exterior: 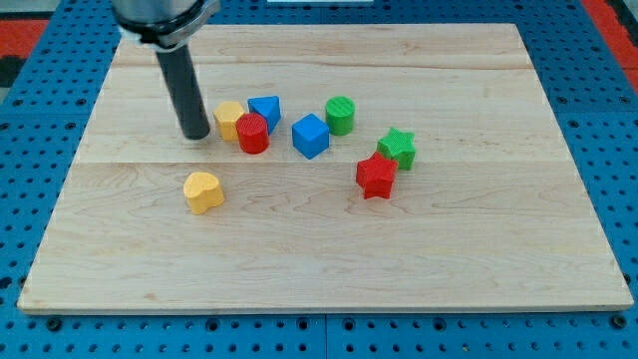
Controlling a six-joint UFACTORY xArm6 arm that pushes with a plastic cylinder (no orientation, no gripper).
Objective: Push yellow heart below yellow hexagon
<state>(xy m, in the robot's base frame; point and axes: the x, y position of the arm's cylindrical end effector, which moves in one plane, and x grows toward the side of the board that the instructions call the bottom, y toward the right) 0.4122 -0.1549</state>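
The board (329, 249) is pale wood with visible grain and plank seams, matt and smooth. Around it lies a blue perforated surface (40, 150), seemingly plastic or painted metal, with a slight sheen. The rod (184, 95) at the upper left is dark and matt, its tip (195, 137) likewise. The yellow heart (203, 191), yellow hexagon (229, 119) and red star (376, 177) look like solid matt plastic, their faces smooth.

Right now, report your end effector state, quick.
No gripper: my tip is a bare rod, holding nothing. It sits just left of the yellow hexagon, not clearly touching it, above the yellow heart.
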